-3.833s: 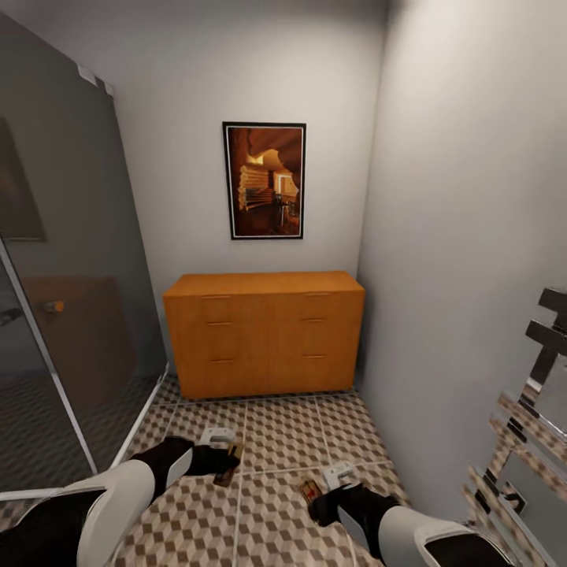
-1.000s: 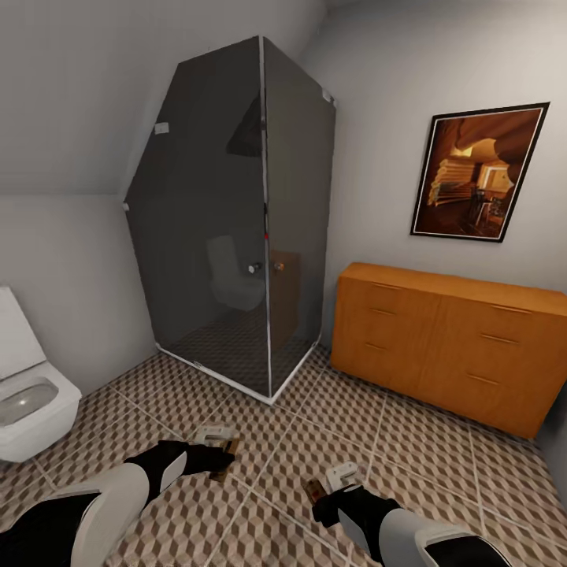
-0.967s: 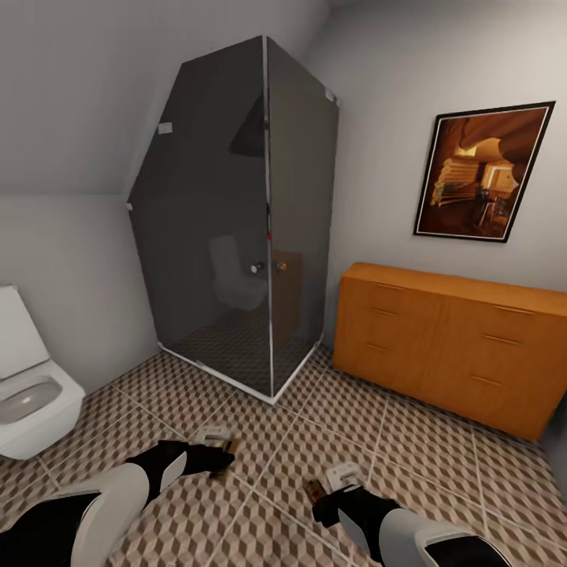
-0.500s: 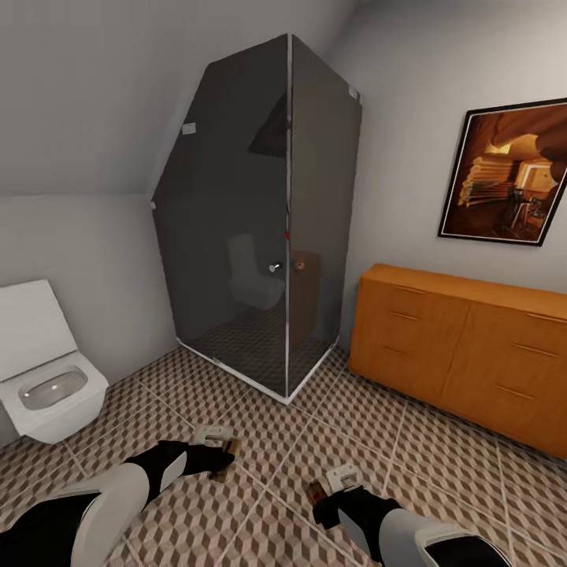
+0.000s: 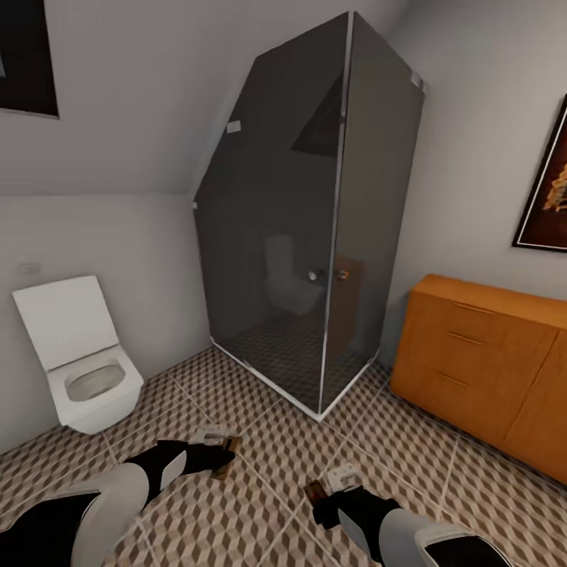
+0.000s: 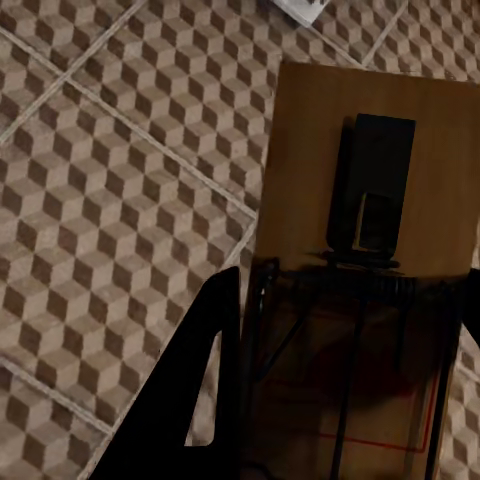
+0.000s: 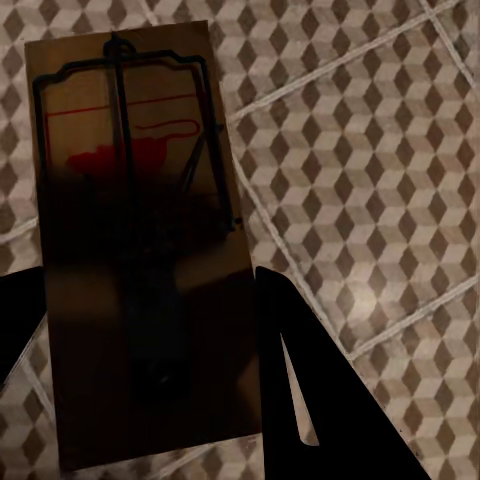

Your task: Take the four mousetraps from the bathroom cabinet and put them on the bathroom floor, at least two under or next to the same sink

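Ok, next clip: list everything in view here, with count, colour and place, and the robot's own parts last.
Tan wooden mousetraps: two, one in each hand.
Orange-brown wooden cabinet: one, right wall.
Dark glass shower cubicle: one, centre corner.
White toilet: one, left wall, lid up.
Black-framed picture: one, above the cabinet, cut off.
Brown-beige cube-pattern tiled floor: throughout.
Left hand: black, shut on a trap.
Right hand: black, shut on a trap.
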{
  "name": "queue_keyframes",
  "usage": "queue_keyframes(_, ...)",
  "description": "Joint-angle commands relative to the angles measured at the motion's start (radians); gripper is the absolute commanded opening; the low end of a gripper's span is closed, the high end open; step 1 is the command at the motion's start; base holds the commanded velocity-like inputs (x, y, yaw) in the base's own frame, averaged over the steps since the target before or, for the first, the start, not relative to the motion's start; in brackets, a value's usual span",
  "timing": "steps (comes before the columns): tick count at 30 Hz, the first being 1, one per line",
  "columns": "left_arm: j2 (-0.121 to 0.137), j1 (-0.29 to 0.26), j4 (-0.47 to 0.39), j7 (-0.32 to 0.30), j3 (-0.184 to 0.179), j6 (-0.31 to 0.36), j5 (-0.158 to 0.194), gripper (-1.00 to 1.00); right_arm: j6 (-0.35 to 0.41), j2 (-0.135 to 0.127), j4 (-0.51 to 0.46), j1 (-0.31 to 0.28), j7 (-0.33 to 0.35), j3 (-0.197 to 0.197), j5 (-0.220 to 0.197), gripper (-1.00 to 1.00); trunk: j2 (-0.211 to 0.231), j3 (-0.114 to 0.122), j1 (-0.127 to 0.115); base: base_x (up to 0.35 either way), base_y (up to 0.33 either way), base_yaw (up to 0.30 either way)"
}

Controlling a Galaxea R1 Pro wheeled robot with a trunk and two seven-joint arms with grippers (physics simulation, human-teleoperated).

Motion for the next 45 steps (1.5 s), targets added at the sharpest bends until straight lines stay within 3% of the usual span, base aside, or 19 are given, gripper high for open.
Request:
queue_keyframes(1, 0.000, -0.001, 0.000, 0.000, 0.009, 0.003, -0.013, -1.00, 0.002, 0.001, 0.002, -0.001, -0.004, 0.008, 0.000, -1.00, -0.001, -0.001, 0.001, 0.323, 0.000, 0.300)
queue_keyframes(45, 0.001, -0.001, 0.000, 0.000, 0.009, 0.001, -0.013, -1.00, 0.002, 0.001, 0.002, -0.001, -0.005, 0.008, 0.000, -1.00, -0.001, -0.001, 0.001, 0.323, 0.000, 0.300)
